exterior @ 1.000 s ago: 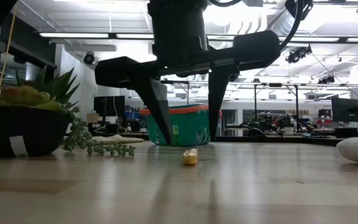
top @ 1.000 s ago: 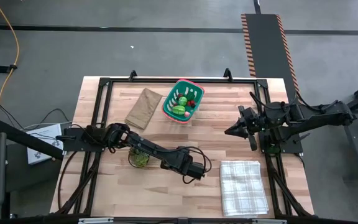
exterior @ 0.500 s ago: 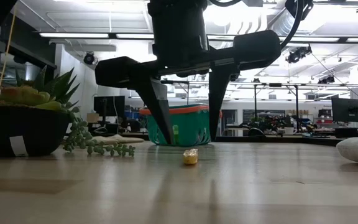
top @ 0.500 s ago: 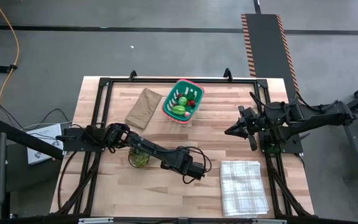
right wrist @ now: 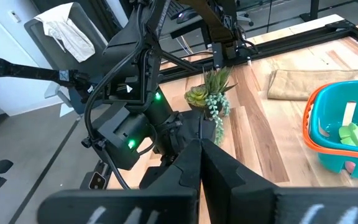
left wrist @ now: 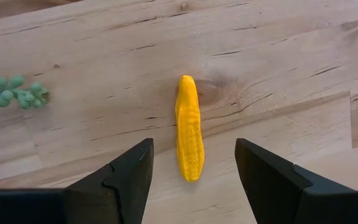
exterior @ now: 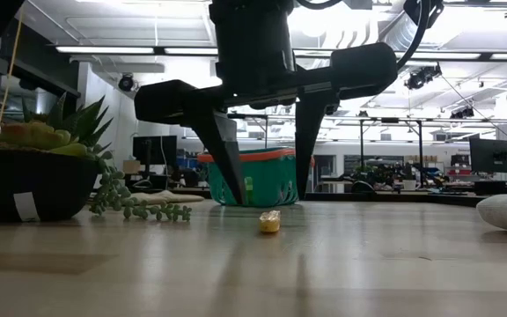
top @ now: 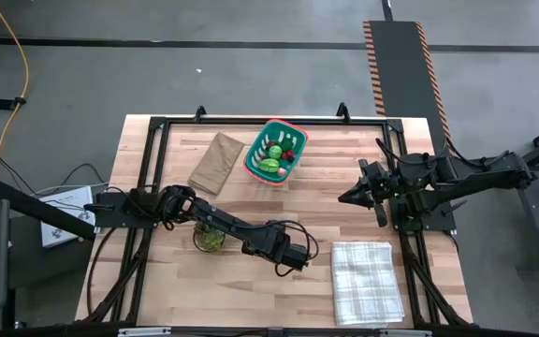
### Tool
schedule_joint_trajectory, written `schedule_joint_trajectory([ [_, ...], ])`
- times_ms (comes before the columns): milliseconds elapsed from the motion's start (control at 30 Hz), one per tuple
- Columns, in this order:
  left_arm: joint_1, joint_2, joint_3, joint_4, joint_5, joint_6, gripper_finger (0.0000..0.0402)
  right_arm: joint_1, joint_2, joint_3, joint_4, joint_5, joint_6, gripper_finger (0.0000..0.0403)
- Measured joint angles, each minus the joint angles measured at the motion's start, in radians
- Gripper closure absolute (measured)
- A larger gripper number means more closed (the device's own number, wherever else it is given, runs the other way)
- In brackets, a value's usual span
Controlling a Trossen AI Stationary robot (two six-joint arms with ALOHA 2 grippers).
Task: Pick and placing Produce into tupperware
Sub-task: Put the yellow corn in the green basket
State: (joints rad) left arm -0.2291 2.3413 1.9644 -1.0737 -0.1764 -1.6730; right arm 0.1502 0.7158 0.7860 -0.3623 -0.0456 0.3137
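My left claw point(exterior: 267, 189) hangs just above the pale wooden bench point(top: 326, 220), its two dark fingers point(left wrist: 126, 177) spread wide and holding nothing, with their tips close to the boards. Between them lies a small yellow-orange toy corn cob point(left wrist: 189, 127), flat on the wood and touched by neither finger; in the low view the same piece point(exterior: 270, 222) sits on the bench in the gap between the fingertips. From above, this claw point(top: 298, 259) is near the middle of the bench toward the near edge, just left of a folded grey-and-white checked cloth point(top: 368, 281). The teal rectangular plastic basket with an orange-red rim point(top: 275, 152) stands well apart at the far side, with green and red toy pieces point(top: 271, 165) already inside. Left of the basket lies a flat folded brown cloth. A spiky green plant in a dark pot point(top: 209, 236) stands beside my left arm, its trailing beaded sprig point(left wrist: 8, 96) reaching onto the wood near the corn. My right claw point(top: 349, 197) waits at the right side of the bench, its fingers pressed together around nothing.
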Motion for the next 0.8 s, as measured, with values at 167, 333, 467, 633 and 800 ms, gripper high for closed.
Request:
schedule_joint_trajectory([
  [167,0.000,0.000,0.000,-0.001,0.000,0.000,0.0186,0.000,0.000,0.000,0.000,0.000,0.000,0.0402],
  [333,0.000,0.000,0.000,-0.002,0.000,0.000,0.0186,0.000,0.000,0.000,0.000,0.000,-0.001,0.0402],
  [467,0.000,0.000,0.000,-0.013,-0.001,0.002,0.0186,0.000,0.000,0.000,0.000,0.000,-0.008,0.0402],
  [633,0.001,0.000,0.000,-0.033,-0.016,0.004,0.0186,0.000,0.000,0.000,0.000,0.000,-0.019,0.0402],
  [800,0.000,0.000,0.000,-0.030,-0.019,0.017,0.0186,0.000,0.000,0.000,0.000,0.000,-0.027,0.0402],
])
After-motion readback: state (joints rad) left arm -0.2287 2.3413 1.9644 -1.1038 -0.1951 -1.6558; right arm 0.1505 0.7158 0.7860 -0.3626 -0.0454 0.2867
